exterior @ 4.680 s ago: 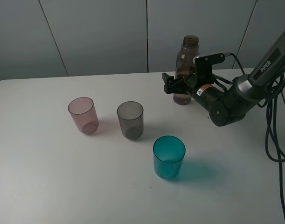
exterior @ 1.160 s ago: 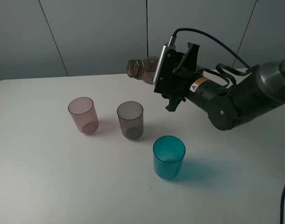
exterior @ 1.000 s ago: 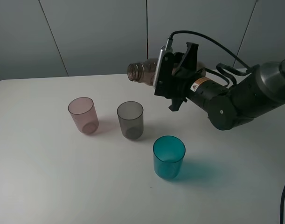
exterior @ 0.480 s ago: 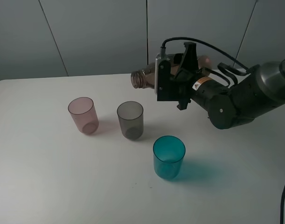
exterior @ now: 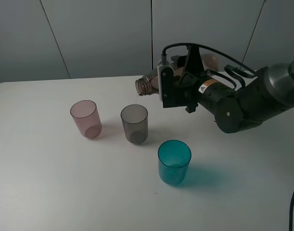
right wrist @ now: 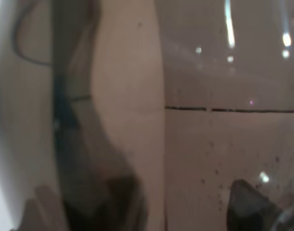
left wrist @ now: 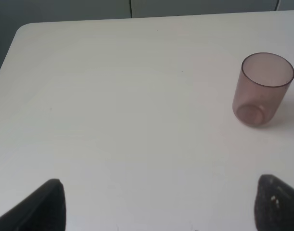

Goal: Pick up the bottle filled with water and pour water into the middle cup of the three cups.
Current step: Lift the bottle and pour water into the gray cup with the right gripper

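The bottle (exterior: 147,85) is held by the right gripper (exterior: 178,83), which is shut tight around its body. It is laid almost on its side so that water can run out of the open neck. The neck is pushed out past the fingers, and the middle cup (exterior: 134,123) is found below it, so the mouth seems nearly lined up. The pink cup (exterior: 85,119) is set farther out beyond the neck. The teal cup (exterior: 174,161) is set low, under the hand. No falling water can be seen.
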Available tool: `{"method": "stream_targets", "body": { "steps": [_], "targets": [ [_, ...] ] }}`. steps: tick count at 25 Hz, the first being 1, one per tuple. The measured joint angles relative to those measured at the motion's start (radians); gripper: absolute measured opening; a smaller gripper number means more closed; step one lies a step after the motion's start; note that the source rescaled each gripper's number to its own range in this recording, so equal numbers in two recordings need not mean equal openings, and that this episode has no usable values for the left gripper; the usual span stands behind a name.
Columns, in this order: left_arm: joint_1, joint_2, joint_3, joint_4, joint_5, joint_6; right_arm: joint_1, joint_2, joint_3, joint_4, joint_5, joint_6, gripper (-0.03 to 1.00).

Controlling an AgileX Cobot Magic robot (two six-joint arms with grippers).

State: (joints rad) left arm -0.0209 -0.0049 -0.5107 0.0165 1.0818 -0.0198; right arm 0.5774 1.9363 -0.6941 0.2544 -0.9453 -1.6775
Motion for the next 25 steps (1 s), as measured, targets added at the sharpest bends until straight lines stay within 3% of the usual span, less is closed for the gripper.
{"method": "stream_targets", "body": {
  "steps": [25],
  "targets": [
    [0.000, 0.000, 0.000, 0.000, 0.000, 0.000, 0.000, 0.000, -0.002, 0.000, -0.032, -0.201, 0.00]
  ]
}}
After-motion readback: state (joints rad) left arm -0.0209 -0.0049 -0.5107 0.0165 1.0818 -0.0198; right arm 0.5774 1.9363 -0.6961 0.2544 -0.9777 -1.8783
